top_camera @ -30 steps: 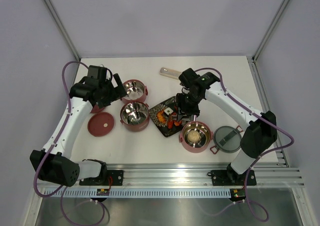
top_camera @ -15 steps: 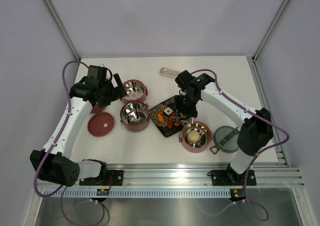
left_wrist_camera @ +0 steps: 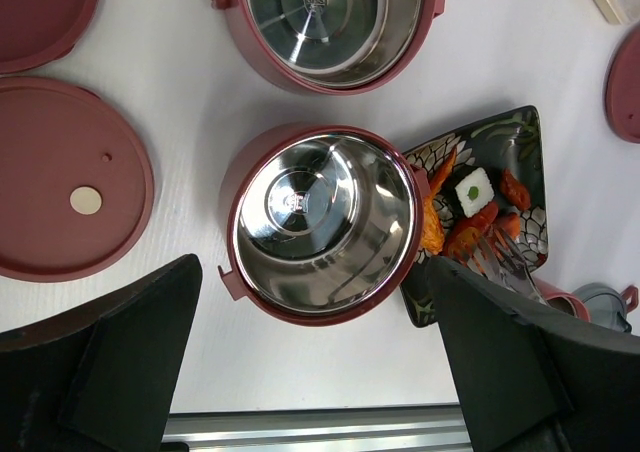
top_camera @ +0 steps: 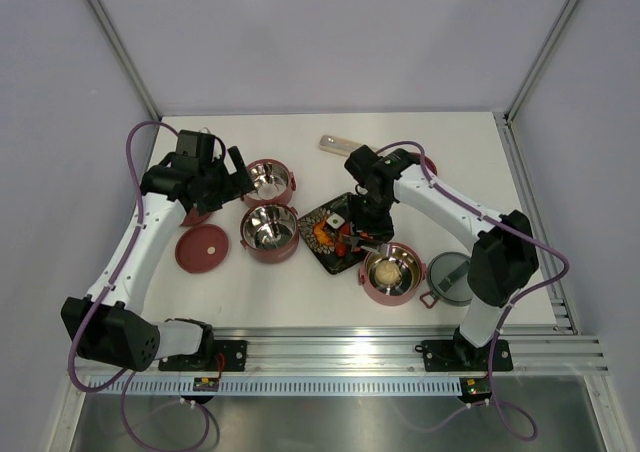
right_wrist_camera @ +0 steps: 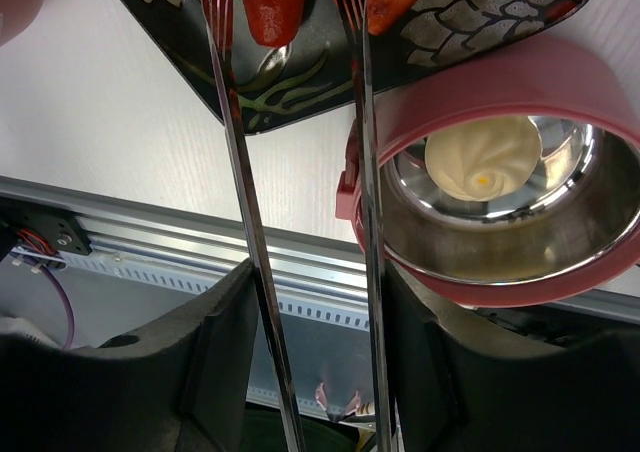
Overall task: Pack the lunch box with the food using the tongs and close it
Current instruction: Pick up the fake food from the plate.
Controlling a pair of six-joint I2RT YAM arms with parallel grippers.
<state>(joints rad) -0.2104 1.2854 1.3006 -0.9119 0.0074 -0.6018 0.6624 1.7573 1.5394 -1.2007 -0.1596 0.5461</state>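
Right claw (right_wrist_camera: pixel 312 347), clamped on slim silvery metal tongs (right_wrist_camera: pixel 243 192), sets both tips astride a red food chunk (right_wrist_camera: pixel 272 0); left claw (left_wrist_camera: pixel 320 367) gapes wide.

White worktop (top_camera: pixel 290 297), set for packing.
It carries three dusty-red bowls (top_camera: pixel 270 232), a dark-red disc lid (top_camera: pixel 202 249), a grey handled lid (top_camera: pixel 455 277), a black patterned plate (top_camera: pixel 312 222) and a translucent case (top_camera: pixel 338 145).

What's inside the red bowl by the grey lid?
In the red bowl, one beige round ball sits on shiny steel. Anything under the ball is covered.
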